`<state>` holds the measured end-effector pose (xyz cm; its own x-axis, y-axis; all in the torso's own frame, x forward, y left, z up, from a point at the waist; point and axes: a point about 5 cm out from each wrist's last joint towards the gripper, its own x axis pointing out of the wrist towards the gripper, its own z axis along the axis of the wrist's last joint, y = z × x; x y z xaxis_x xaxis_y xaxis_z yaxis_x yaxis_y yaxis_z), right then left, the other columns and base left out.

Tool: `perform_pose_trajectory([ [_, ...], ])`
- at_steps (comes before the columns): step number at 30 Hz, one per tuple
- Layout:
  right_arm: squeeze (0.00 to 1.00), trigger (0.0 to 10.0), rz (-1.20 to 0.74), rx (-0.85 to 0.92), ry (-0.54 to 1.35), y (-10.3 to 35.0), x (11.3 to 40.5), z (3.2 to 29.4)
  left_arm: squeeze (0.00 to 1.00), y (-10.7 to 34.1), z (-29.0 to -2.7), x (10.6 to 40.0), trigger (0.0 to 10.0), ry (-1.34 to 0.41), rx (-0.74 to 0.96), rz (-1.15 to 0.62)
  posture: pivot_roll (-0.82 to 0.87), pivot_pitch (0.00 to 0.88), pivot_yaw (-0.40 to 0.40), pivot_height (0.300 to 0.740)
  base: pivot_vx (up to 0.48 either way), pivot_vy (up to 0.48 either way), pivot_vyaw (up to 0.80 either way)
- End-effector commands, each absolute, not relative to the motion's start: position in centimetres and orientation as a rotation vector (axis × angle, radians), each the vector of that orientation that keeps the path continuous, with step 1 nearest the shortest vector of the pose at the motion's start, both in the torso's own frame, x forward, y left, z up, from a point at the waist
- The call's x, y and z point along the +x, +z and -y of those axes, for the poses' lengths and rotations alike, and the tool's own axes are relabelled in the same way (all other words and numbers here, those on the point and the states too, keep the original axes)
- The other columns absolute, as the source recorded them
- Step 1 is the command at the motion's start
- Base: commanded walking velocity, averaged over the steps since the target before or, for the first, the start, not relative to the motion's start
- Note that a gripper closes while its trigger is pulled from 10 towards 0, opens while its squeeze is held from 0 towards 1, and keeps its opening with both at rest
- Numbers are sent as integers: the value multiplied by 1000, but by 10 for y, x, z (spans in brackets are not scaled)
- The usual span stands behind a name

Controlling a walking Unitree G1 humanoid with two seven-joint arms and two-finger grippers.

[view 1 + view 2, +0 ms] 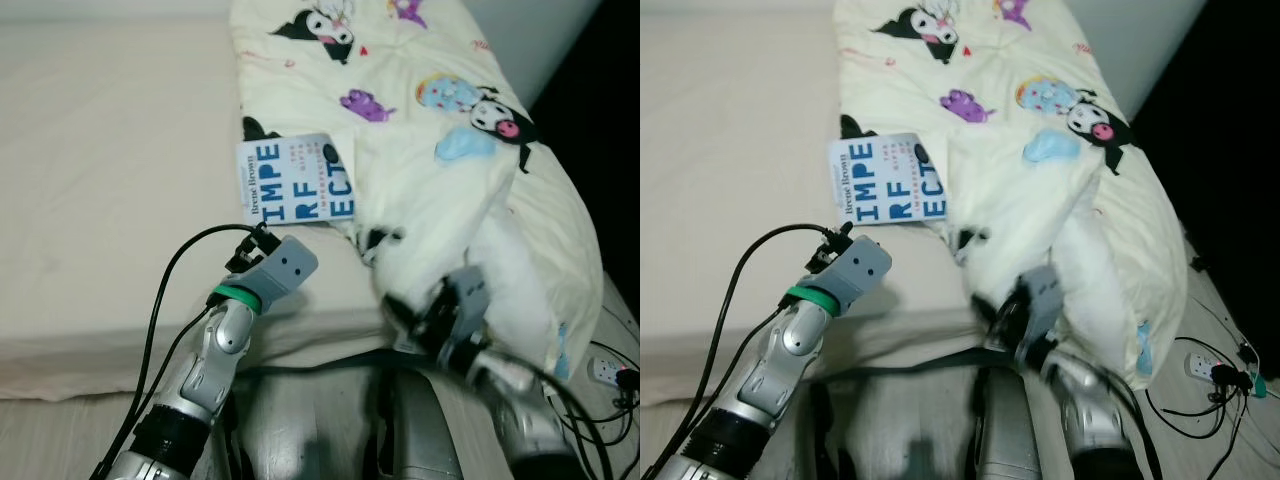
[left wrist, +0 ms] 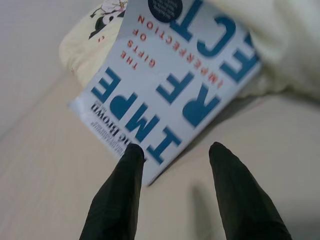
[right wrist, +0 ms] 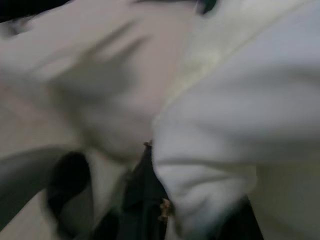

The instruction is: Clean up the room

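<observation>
A pale blue book [image 1: 297,182] with big blue letters lies on the beige bed sheet [image 1: 110,170], its right edge tucked under a cream cartoon-print blanket [image 1: 420,120]. My left gripper [image 2: 175,150] is open just short of the book's near corner, one fingertip [image 2: 133,154] at its edge and nothing held. In the left eye view that left gripper [image 1: 260,240] hovers over the sheet below the book. My right gripper [image 1: 400,312] is pushed into the bunched white folds of the blanket [image 3: 235,115] at the bed's edge; the right wrist view is blurred.
The blanket hangs over the bed's right side toward the floor. A white power strip [image 1: 607,371] with cables lies on the floor at the right. A black cable [image 1: 165,290] loops from my left arm over the mattress edge.
</observation>
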<state>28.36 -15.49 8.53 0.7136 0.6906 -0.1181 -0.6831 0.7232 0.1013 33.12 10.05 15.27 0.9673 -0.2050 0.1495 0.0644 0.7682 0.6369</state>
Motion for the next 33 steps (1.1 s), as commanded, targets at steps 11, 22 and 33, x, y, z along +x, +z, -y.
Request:
perform_pose_trajectory([
  [11, 0, 0, -211, 112, 1329, 107, 214, 105, 0, 147, -97, 329, 10000, -159, 675, 209, -45, 178, 33, 567, 0, 0, 0],
  [22, 0, 10000, -232, 99, 895, 92, 235, 138, 0, 147, -97, 330, 10000, -149, 673, 212, -56, 187, 28, 567, 0, 0, 0],
  [33, 0, 10000, -27, 544, 180, 109, 280, 203, 0, 133, -81, 353, 10000, -147, 892, 239, -92, 234, 42, 567, 0, 0, 0],
])
